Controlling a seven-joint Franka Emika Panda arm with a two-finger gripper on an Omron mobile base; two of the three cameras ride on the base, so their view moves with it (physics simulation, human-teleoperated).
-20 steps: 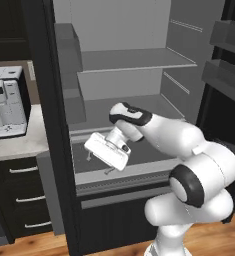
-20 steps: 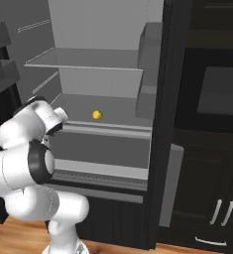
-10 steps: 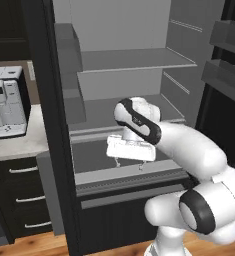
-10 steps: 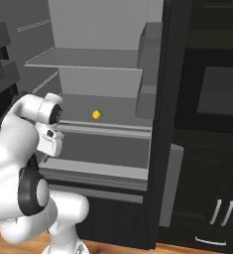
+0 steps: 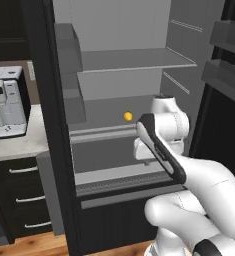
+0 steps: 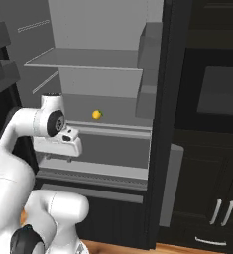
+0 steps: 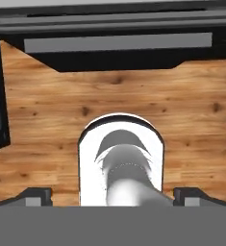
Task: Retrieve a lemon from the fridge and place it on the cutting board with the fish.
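Lemon (image 5: 128, 116) sits on the fridge (image 6: 88, 59) middle shelf, toward the front, alone, well clear of the walls; also seen in the right base view. Fridge doors stand open, light grey interior exposed, upper shelf bare, door bins to the sides. Gripper (image 7: 112, 202) is in front of the open fridge, lower than the lemon's shelf and nearer the camera, not touching the fruit. Hand camera looks down at the wooden floor (image 7: 47, 115) and the fridge's dark bottom edge, so the hand points downward, not at the lemon. Fingers (image 7: 35, 194) stand wide at the two bottom corners of the hand view, nothing between them.

Judgement: reach phase, task barely begun; the wide fingers look like preparation for a grasp, and the wrist likely needs to tilt up and move in over the shelf lip before closing. Small round fruit may roll if nudged.

Cutting board and fish: can't place them from these pictures.

Coffee machine (image 5: 6, 107) on the counter (image 5: 19, 145) left of the fridge, drawers below with silver handles. Dark oven cabinet to the right in the right base view. No readable writing or brand anywhere; coffee machine panel too small to tell.
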